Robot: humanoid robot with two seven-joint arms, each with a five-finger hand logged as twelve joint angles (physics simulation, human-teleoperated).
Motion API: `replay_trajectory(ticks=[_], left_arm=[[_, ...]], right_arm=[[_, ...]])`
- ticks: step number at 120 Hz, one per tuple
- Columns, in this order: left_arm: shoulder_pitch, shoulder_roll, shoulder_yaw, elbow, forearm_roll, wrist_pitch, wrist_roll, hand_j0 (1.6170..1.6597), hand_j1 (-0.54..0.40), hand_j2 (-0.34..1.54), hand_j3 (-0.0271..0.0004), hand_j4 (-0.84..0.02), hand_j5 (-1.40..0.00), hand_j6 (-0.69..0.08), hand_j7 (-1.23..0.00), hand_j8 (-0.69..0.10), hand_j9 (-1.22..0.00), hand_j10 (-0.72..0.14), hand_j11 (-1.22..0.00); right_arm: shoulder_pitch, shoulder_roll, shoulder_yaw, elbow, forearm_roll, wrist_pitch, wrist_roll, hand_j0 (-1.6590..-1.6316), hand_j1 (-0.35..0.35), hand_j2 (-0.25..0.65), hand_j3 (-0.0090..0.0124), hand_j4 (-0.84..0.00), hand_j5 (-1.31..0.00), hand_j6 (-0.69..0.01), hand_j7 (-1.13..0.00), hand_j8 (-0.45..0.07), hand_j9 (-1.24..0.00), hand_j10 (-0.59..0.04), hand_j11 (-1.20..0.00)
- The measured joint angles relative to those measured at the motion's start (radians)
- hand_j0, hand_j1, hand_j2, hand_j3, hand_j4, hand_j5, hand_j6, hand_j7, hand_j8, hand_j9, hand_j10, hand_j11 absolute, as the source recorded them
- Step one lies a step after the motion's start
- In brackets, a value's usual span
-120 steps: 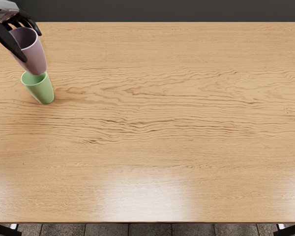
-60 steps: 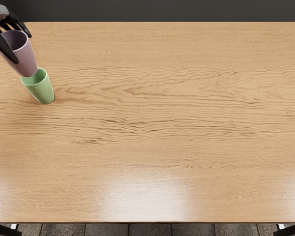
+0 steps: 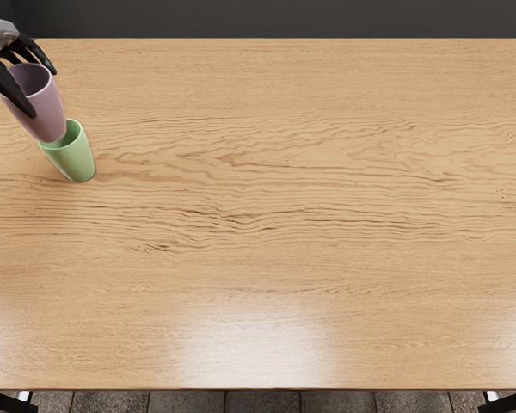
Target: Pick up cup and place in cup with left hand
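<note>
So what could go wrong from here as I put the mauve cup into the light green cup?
The left hand holds the mauve cup with its base over the left part of the light green cup's mouth, so lowering could catch the rim and perhaps tip the green cup. This single view doesn't settle the height between them, so contact might come early. The fingers grip near the mauve cup's top, so a bump below could twist it.
</note>
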Motion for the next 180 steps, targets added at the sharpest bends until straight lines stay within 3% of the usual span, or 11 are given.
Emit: replay_trajectory(ticks=[67, 78, 98, 119, 180], left_arm=[[-0.001, -0.05, -0.001, 0.09, 0.001, 0.001, 0.0, 1.6535, -0.177, 0.26, 0.0, -0.486, -0.74, -0.296, -0.71, -0.225, -0.73, -0.346, -0.72], [0.0, -0.059, -0.001, 0.093, 0.002, 0.001, 0.0, 1.6547, -0.141, 0.28, 0.0, -0.494, -0.73, -0.348, -0.7, -0.263, -0.72, -0.384, -0.71], [-0.004, -0.065, -0.001, 0.097, 0.002, 0.001, 0.0, 1.6543, -0.108, 0.2, 0.0, -0.494, -0.73, -0.356, -0.71, -0.279, -0.71, -0.4, -0.71], [-0.001, -0.085, 0.0, 0.115, 0.003, 0.001, 0.0, 1.6551, -0.12, 0.28, 0.0, -0.497, -0.73, -0.374, -0.7, -0.298, -0.7, -0.406, -0.71], [-0.006, -0.096, 0.0, 0.154, 0.015, 0.001, 0.0, 1.6551, -0.111, 0.24, 0.0, -0.498, -0.73, -0.358, -0.72, -0.291, -0.71, -0.396, -0.71]], right_arm=[[0.001, 0.0, 0.0, 0.0, 0.0, -0.001, 0.0, -1.6581, -0.349, 0.0, 0.0, -0.001, 0.0, -0.001, 0.0, -0.001, 0.0, -0.001, 0.0], [0.001, 0.0, 0.0, 0.0, 0.0, -0.001, 0.0, -1.6581, -0.349, 0.0, 0.0, -0.001, 0.0, -0.001, 0.0, -0.001, 0.0, -0.001, 0.0], [0.001, 0.0, 0.0, 0.0, 0.0, -0.001, 0.0, -1.6581, -0.349, 0.0, 0.0, -0.001, 0.0, -0.001, 0.0, -0.001, 0.0, -0.001, 0.0], [0.001, 0.0, 0.0, 0.0, 0.0, -0.001, 0.0, -1.6581, -0.349, 0.0, 0.0, -0.001, 0.0, -0.001, 0.0, -0.001, 0.0, -0.001, 0.0], [0.001, 0.0, 0.0, 0.0, 0.0, -0.001, 0.0, -1.6581, -0.349, 0.0, 0.0, -0.001, 0.0, -0.001, 0.0, -0.001, 0.0, 0.0, 0.0]])
